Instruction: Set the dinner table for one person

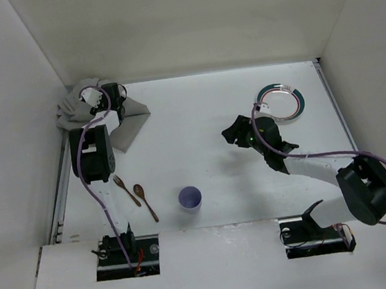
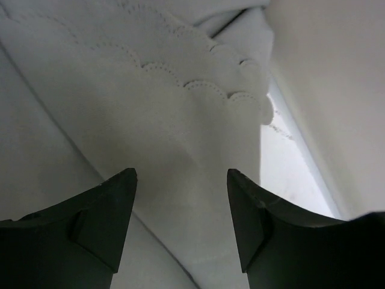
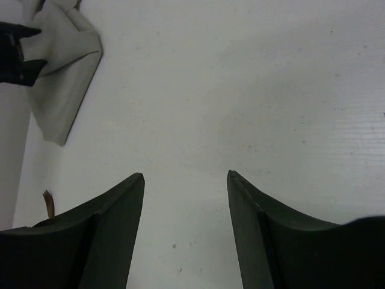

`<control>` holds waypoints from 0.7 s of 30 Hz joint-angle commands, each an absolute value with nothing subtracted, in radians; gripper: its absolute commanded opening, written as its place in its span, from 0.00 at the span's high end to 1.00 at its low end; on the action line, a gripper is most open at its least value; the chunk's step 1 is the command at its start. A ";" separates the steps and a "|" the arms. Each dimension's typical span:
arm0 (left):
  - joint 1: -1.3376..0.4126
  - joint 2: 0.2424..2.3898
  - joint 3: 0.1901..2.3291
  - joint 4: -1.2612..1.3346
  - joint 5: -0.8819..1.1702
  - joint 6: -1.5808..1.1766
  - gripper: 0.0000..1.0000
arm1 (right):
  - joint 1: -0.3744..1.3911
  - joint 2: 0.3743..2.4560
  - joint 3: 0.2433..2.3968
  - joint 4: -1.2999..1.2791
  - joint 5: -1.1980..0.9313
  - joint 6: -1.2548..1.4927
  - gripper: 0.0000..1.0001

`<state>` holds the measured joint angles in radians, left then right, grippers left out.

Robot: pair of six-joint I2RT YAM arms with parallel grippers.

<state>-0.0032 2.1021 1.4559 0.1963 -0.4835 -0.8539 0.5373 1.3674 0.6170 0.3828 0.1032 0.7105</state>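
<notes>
Fetching the crumpled grey placemat (image 1: 126, 123) looks to be the step in hand: left tool (image 2: 180, 180) hovers over it, jaws apart, in the far left corner of the counter (image 1: 196, 109); right tool (image 3: 185, 180), also apart, hangs over bare counter near the plate (image 1: 300, 101); next move needs a pinch on the cloth edge.

Overhead, two wrist close-ups; shared placemat (image 1: 132, 121) (image 2: 180, 126) (image 3: 60, 84)
</notes>
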 commanded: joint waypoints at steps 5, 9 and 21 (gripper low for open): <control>-0.070 2.246 1.652 0.075 -0.263 -0.850 0.56 | 0.570 1.384 0.673 0.426 0.100 0.676 0.37; -0.139 2.284 1.669 0.098 -0.174 -0.845 0.69 | 0.567 1.365 0.655 0.437 0.117 0.680 0.36; -0.349 2.304 1.628 0.109 -0.074 -0.719 0.81 | 0.539 1.359 0.640 0.439 0.123 0.686 0.33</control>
